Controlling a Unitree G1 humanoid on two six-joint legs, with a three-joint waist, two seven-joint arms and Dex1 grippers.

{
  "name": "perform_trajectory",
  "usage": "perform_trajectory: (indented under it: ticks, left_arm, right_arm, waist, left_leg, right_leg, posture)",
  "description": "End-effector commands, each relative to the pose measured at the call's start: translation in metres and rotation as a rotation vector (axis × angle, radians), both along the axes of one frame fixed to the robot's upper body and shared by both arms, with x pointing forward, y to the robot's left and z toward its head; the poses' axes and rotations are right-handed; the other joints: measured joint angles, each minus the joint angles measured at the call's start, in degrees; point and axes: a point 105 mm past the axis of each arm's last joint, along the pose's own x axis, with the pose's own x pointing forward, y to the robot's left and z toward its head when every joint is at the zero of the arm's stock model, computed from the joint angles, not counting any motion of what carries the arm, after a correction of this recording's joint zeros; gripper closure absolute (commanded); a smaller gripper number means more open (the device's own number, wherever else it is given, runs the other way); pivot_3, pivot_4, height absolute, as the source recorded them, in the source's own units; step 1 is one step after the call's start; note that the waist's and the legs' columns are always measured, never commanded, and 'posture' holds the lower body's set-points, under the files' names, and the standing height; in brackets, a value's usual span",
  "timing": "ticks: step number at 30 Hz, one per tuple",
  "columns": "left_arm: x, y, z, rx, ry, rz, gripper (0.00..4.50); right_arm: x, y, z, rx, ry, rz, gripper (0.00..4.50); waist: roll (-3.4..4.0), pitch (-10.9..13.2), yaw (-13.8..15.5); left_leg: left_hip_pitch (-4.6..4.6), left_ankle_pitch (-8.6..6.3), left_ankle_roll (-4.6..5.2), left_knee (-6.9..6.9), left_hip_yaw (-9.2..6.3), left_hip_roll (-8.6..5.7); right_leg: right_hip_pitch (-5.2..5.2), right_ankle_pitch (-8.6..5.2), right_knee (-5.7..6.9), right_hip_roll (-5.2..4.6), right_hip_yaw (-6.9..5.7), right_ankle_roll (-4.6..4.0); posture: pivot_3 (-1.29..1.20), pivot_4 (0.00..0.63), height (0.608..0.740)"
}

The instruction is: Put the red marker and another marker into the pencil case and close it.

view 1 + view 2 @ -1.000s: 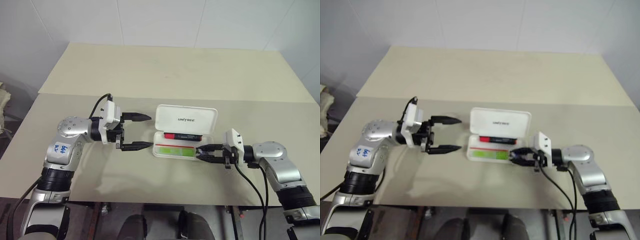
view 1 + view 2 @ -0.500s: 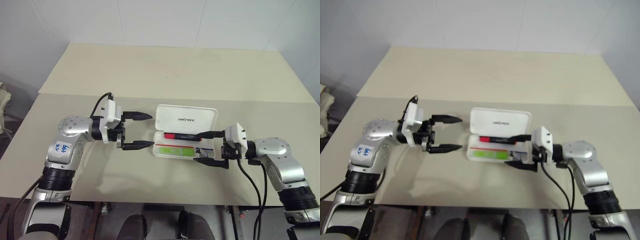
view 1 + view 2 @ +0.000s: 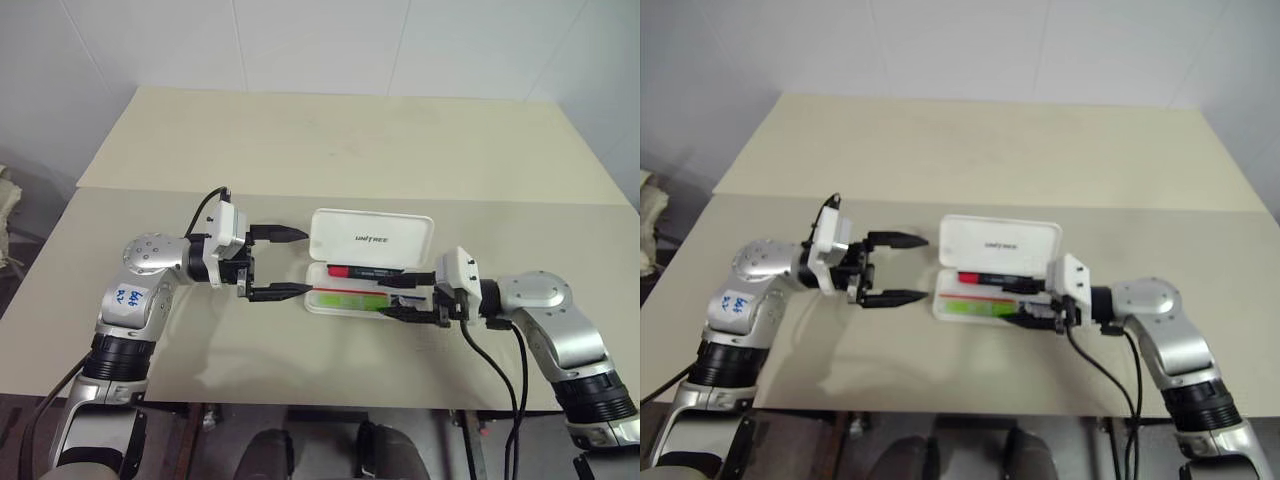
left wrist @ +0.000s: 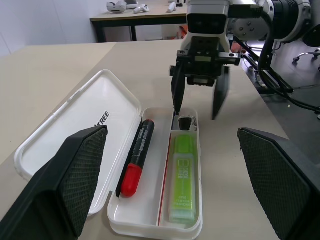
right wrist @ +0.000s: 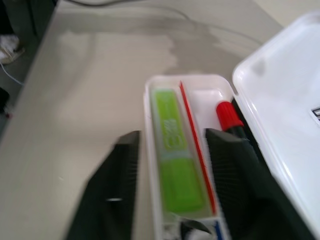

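Observation:
The white pencil case (image 3: 352,302) lies open on the table, its lid (image 3: 372,238) folded back. The red marker (image 3: 365,271) rests in the rear compartment. Another marker, the lime-green highlighter (image 3: 349,298), lies in the front compartment. My right gripper (image 3: 410,296) is level at the case's right end, open by a narrow gap and holding nothing. Its fingers (image 5: 116,185) straddle the highlighter's compartment without gripping it. My left gripper (image 3: 284,263) hovers open just off the case's left end, pointing at it.
A second, paler tabletop (image 3: 340,140) lies behind the work table. Cables (image 3: 495,370) trail from my right wrist over the front edge. In the left wrist view, a desk (image 4: 135,12) with small items stands far behind.
My right gripper opened wide off the highlighter's right end, then narrowed again while lifting slightly and shifting left. The highlighter stayed in the case. My left gripper held still.

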Motion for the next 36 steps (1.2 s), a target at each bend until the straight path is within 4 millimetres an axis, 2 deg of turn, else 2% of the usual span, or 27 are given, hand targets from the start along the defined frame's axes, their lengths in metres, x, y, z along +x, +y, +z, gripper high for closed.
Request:
perform_trajectory:
  ticks: [1, 2, 3, 8, 20, 32, 36]
  left_arm:
    - [-0.003, -0.003, 0.010, -0.001, -0.057, -0.017, 0.05]
    - [-0.003, -0.003, 0.010, -0.001, -0.057, -0.016, 0.05]
    - [-0.003, -0.003, 0.010, -0.001, -0.058, -0.016, 0.05]
    - [-0.002, -0.003, 0.010, 0.002, -0.061, -0.014, 0.05]
    - [-0.003, -0.005, 0.009, 0.003, -0.066, -0.018, 0.05]
    - [-0.002, -0.009, 0.009, -0.001, -0.067, -0.026, 0.05]
    - [-0.002, -0.007, 0.009, -0.004, -0.065, -0.020, 0.05]
  right_arm:
    - [0.003, 0.003, 0.003, -0.029, -0.039, 0.013, 3.90]
    - [0.005, 0.002, 0.003, -0.039, -0.039, 0.010, 4.29]
    - [0.004, 0.002, 0.002, -0.050, -0.034, 0.014, 4.48]
    - [0.002, -0.005, -0.008, -0.130, -0.015, 0.021, 4.48]
    - [0.000, -0.023, -0.013, -0.205, -0.010, -0.006, 4.48]
    - [0.004, -0.022, -0.016, -0.213, 0.000, -0.047, 4.48]
    - [-0.007, -0.018, 0.002, -0.106, 0.022, 0.001, 4.48]
  waist:
    - [0.00, 0.0, 0.1]
    - [0.00, 0.0, 0.1]
    - [0.00, 0.0, 0.1]
    - [0.00, 0.0, 0.1]
    - [0.00, 0.0, 0.1]
    - [0.00, 0.0, 0.0]
    - [0.00, 0.0, 0.1]
  left_leg:
    - [0.00, 0.00, 0.00, 0.00, 0.00, 0.00]
    - [-0.01, 0.00, 0.00, 0.00, -0.01, 0.00]
    - [-0.02, 0.00, 0.00, 0.00, -0.01, 0.00]
    - [-0.02, 0.00, 0.00, -0.02, -0.01, 0.00]
    - [-0.01, 0.00, 0.00, 0.00, 0.00, 0.00]
    - [-0.02, 0.00, 0.00, 0.00, 0.01, 0.00]
    - [-0.02, 0.00, 0.00, 0.00, 0.01, 0.00]
  right_leg:
    - [0.00, 0.00, 0.00, 0.00, -0.01, 0.00]
    - [0.00, 0.00, 0.00, 0.00, -0.02, 0.00]
    - [0.00, 0.00, 0.00, 0.00, -0.02, 0.00]
    - [0.00, 0.00, -0.02, 0.00, -0.02, 0.00]
    - [0.00, 0.00, -0.02, 0.00, -0.01, 0.00]
    - [0.00, 0.00, -0.02, 0.00, -0.01, 0.00]
    - [0.00, 0.00, -0.02, 0.00, -0.02, 0.00]
  posture:
    - [0.00, 0.150, 0.740]
    - [0.00, 0.150, 0.740]
    - [0.00, 0.150, 0.740]
    - [0.00, 0.150, 0.740]
    - [0.00, 0.150, 0.740]
    - [0.00, 0.150, 0.740]
    - [0.00, 0.150, 0.740]
